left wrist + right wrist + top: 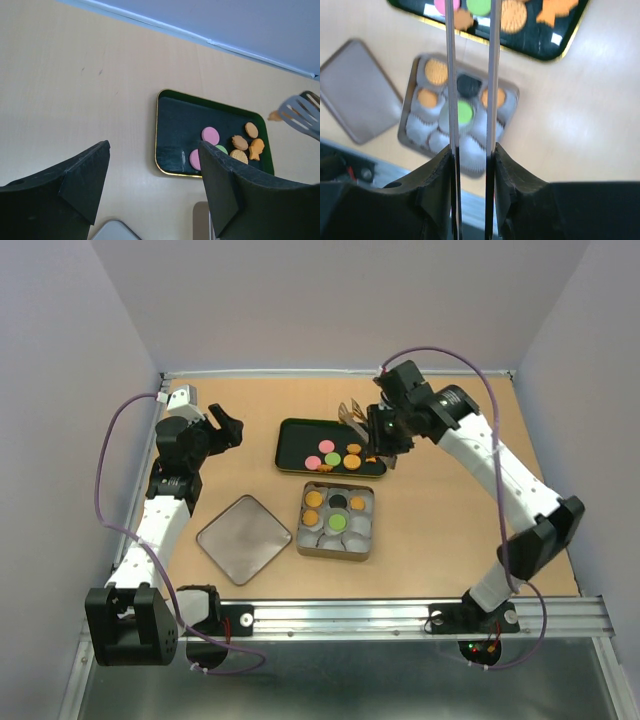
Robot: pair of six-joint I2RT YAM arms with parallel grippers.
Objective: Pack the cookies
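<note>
Lid left of tin; tongs over tray of cookies.

Left arm rises from its base at the near left edge, folded and angled up along the left side, wrist turned toward the table's middle. Left gripper hangs above the table, jaws spread wide, nothing between them. Right arm rises from the near right, elbow bent out to the right, forearm reaching back in toward centre. Right gripper points down, fingers clamped on the two blades of tongs.
</note>
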